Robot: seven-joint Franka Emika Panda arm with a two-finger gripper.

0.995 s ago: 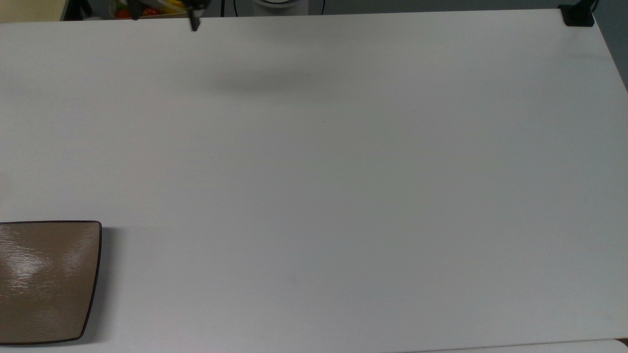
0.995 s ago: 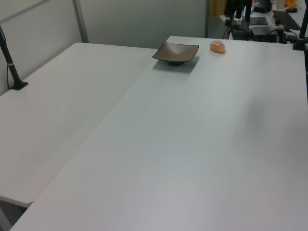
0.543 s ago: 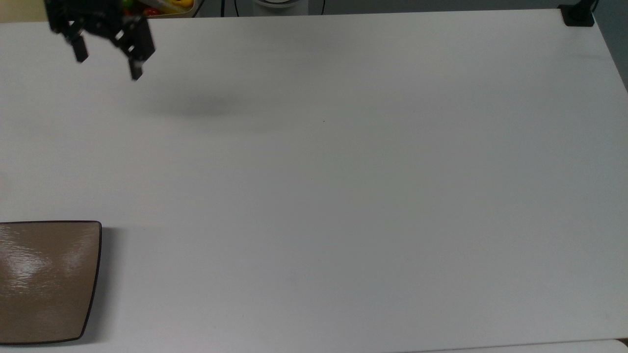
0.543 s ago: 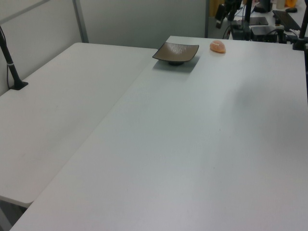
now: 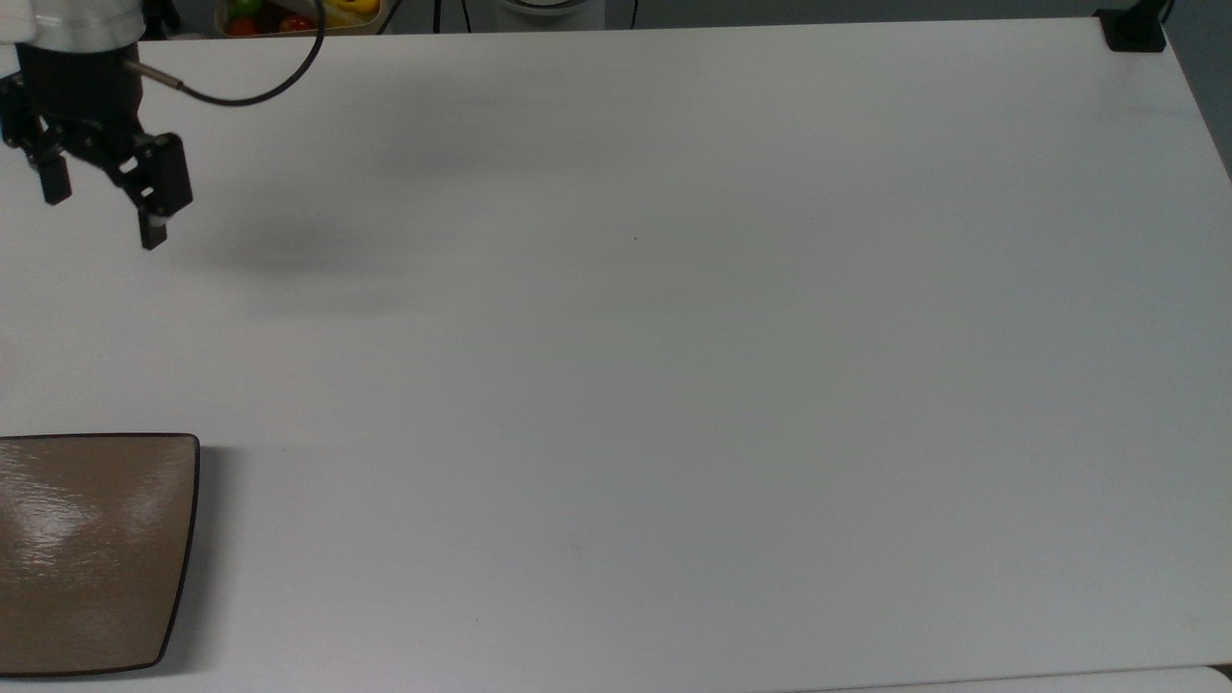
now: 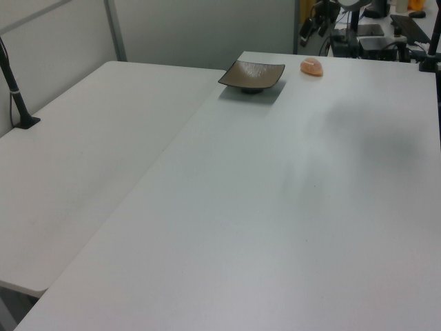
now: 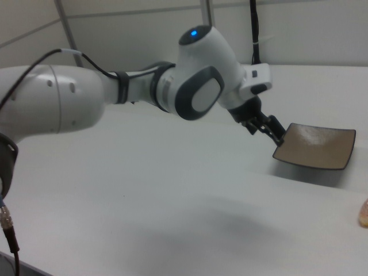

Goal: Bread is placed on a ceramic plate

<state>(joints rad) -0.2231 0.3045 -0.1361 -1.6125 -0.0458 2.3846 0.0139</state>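
A: Ceramic plate [image 5: 91, 549]: glossy brown glaze, bright glare patch, thin dark rim. Table [image 5: 674, 385]?
B: Matt white, smooth. Bread [image 6: 311, 66]: dull orange-tan.
A: Arm [image 7: 198, 86]?
B: Smooth white plastic shell, grey joint cap. Gripper [image 5: 101, 207] matt black.
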